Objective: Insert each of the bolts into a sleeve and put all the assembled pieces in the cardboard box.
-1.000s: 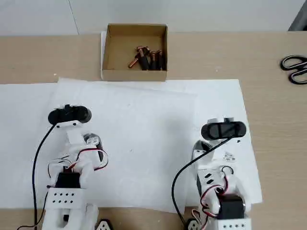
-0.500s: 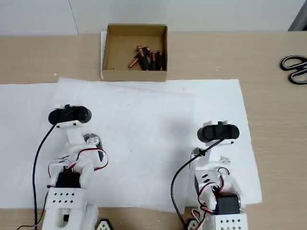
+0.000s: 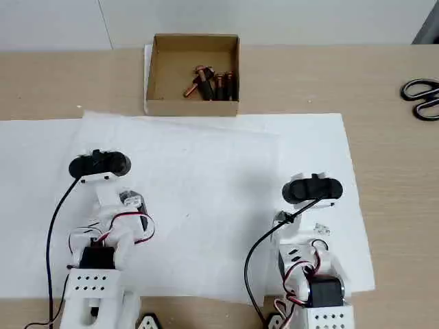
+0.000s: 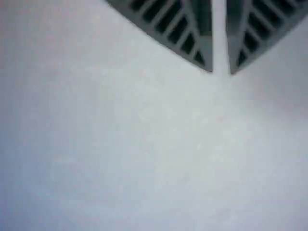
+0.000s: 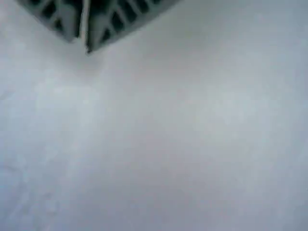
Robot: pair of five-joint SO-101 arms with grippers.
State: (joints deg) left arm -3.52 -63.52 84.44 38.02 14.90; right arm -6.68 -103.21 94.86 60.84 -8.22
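The cardboard box (image 3: 191, 107) stands at the far middle of the table. Several copper bolts in dark sleeves (image 3: 211, 83) lie in its right half. Both arms are folded back near the front edge, far from the box: the left arm (image 3: 103, 199) at the near left and the right arm (image 3: 305, 219) at the near right. My left gripper (image 4: 220, 71) hangs just over bare white paper, its ribbed fingers close together with nothing between them. The right gripper (image 5: 83, 45) is shut over the paper too, holding nothing.
A large white paper sheet (image 3: 206, 199) covers the near half of the wooden table. Black scissors (image 3: 422, 98) lie at the far right edge.
The right arm drew back toward its base and settled lower. The left arm and the box contents have not moved.
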